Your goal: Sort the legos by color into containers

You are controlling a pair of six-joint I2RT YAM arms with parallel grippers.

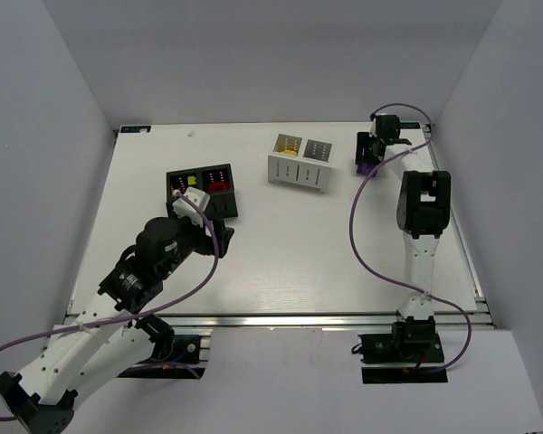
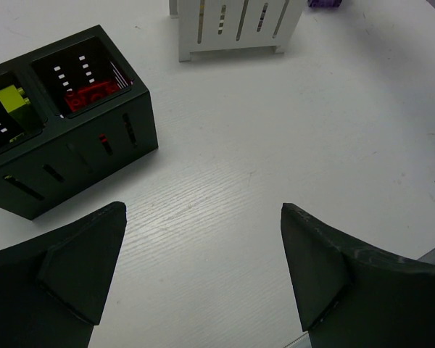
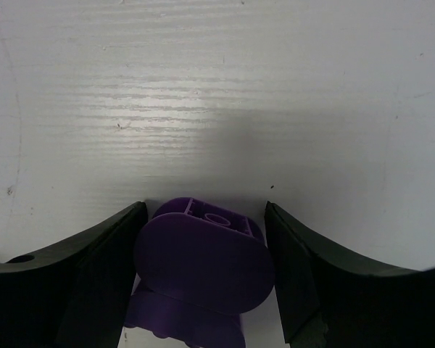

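My right gripper is at the far right back of the table, its jaws part open around a purple brick that rests on the table; the brick also shows in the top view. My left gripper is open and empty, just in front of the black box. That box holds a lime green brick in its left cell and red bricks in its right cell. The white box holds yellow bricks in its left cell; what its right cell holds is unclear.
The table's back edge and right edge run close to my right gripper. White walls close in the table on three sides. A purple cable loops over the table beside the right arm.
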